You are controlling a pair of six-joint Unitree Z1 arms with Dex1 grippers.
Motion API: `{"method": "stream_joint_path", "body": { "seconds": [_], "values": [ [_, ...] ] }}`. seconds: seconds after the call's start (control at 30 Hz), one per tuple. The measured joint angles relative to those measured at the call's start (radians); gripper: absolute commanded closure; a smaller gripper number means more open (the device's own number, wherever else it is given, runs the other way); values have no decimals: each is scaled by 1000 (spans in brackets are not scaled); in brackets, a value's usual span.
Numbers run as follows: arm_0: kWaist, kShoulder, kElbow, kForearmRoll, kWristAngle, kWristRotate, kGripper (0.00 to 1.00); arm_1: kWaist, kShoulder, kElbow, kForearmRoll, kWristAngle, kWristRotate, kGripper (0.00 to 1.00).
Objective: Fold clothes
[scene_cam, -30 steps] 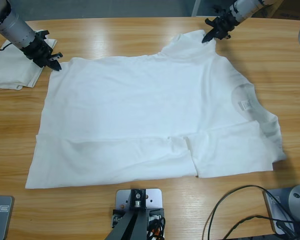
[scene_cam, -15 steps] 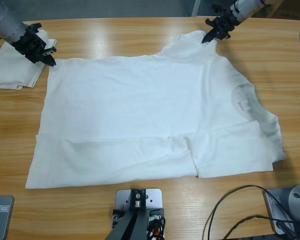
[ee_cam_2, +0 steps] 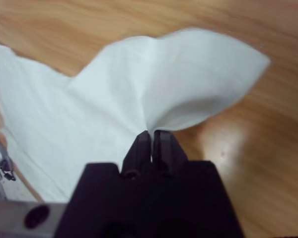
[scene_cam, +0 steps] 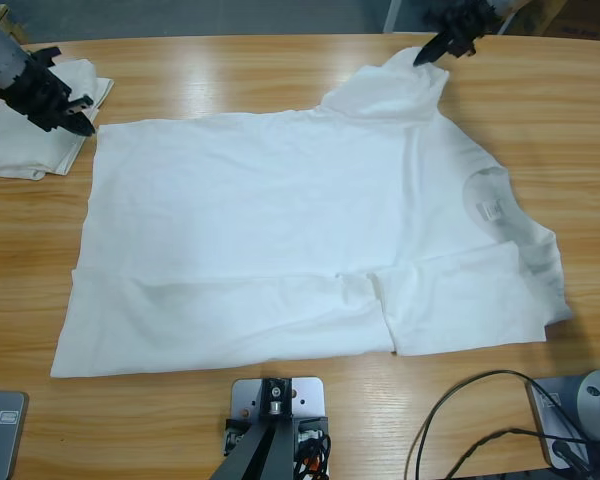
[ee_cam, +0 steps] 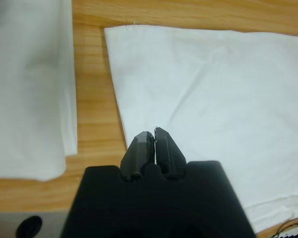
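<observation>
- The left gripper [ee_cam: 153,136] had its jaws pressed together, empty, near the hem corner of the spread T-shirt [scene_cam: 280,230].
- The right gripper [ee_cam_2: 151,136] pinched that shirt's sleeve [ee_cam_2: 188,89], raised off the table [scene_cam: 230,70].
- Beside the left gripper lay a folded T-shirt [scene_cam: 30,140].

High view straight down on table [scene_cam: 280,60], wrist views close, sharing T-shirt [scene_cam: 280,230].
</observation>
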Motion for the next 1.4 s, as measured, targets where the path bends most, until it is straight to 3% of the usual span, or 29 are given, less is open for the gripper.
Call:
{"method": "stream_joint_path", "body": {
  "seconds": [0.27,0.43,0.47,0.5,0.57,0.67,0.73,1.17,1.23,1.4],
  "values": [
    [2,-132,128,-1,-15,-7,1000,7,-191,2,58,-6,-14,1000],
    [5,-190,184,-1,-21,-7,1000,10,-295,125,71,-6,-44,1000],
    [8,-195,190,-5,-21,-7,939,11,-309,147,71,-6,-53,1000],
    [12,-195,194,-12,-21,-10,566,11,-314,159,69,-6,-59,1000],
    [24,-195,199,-38,-21,-21,345,12,-315,164,63,-6,-63,1000],
    [37,-172,182,-69,-21,-57,272,12,-315,158,60,-6,-64,1000],
    [40,-132,143,-75,-15,-83,47,13,-315,148,60,-6,-64,1000],
    [34,133,-158,-26,-1,-107,65,21,-297,102,53,-6,-64,1000],
    [27,161,-200,-3,-1,-106,129,21,-290,87,53,-6,-64,1000],
    [8,203,-248,60,-1,-105,184,21,-264,66,53,-6,-64,1000]
  ]
}}
